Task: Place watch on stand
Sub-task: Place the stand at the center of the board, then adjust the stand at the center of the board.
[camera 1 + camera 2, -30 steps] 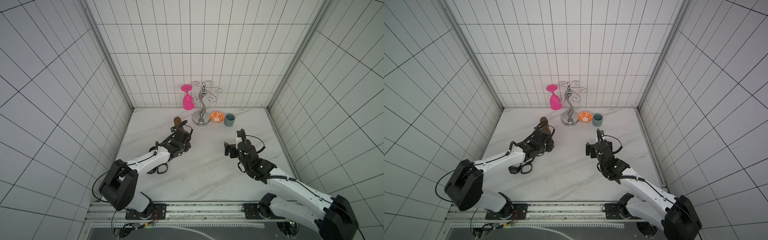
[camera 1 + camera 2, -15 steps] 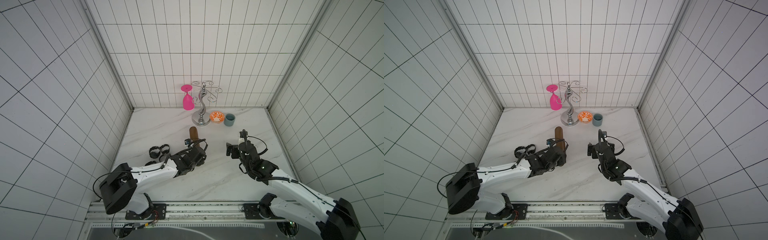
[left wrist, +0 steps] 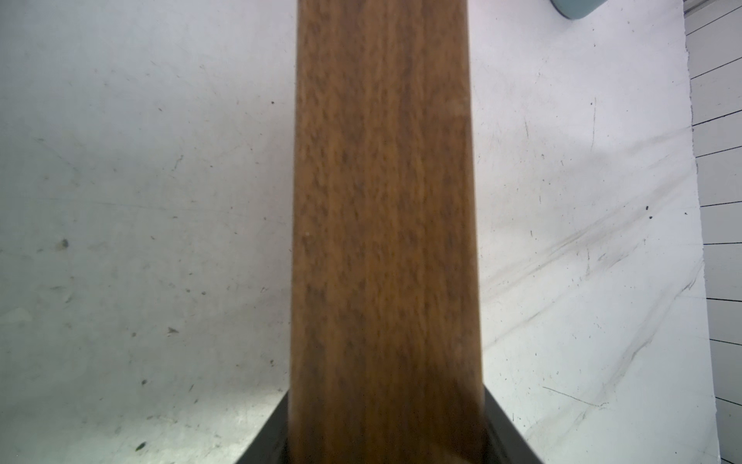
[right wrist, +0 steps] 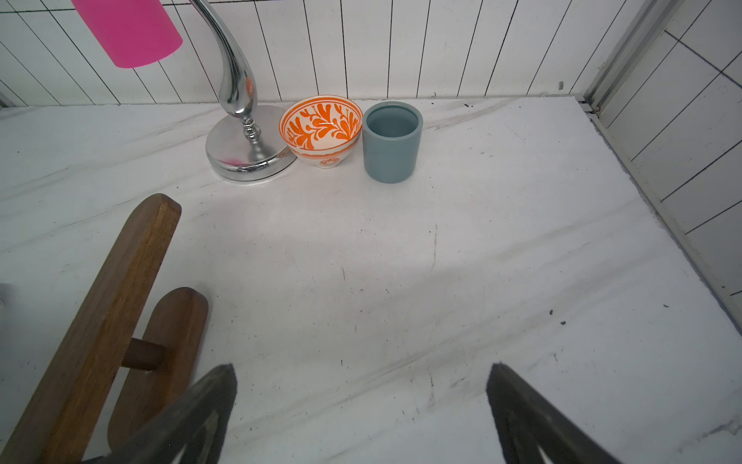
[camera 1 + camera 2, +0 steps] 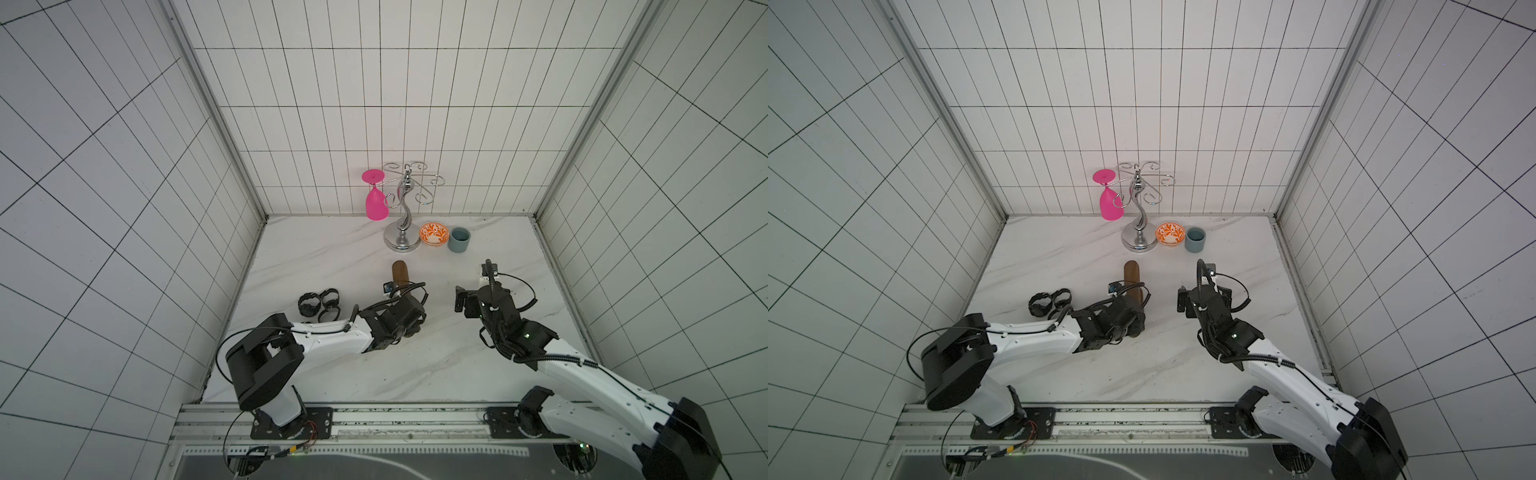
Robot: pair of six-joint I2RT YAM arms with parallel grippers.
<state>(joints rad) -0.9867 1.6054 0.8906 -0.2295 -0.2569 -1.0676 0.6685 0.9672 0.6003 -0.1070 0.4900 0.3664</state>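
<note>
The stand (image 5: pixel 400 272) is a brown wooden bar on a short oval base (image 4: pixel 160 353), standing mid-table in both top views. My left gripper (image 5: pixel 409 318) is shut on the near end of the bar, which fills the left wrist view (image 3: pixel 381 201). A small cluster of black watches (image 5: pixel 319 305) lies on the marble to the left of the stand, apart from both grippers. My right gripper (image 4: pixel 361 371) hangs open and empty to the right of the stand (image 5: pixel 1132 274), its fingers wide apart over bare marble.
At the back stand a chrome curly-armed rack (image 5: pixel 402 216) with a pink glass (image 5: pixel 376 203) hanging from it, an orange-patterned bowl (image 5: pixel 433 233) and a grey-blue cup (image 5: pixel 459 240). Tiled walls close in the left, right and back.
My left gripper has carried the stand rightward and nearer, away from the left side. The black watches it covered now lie in the open. The right arm has shifted only slightly.
</note>
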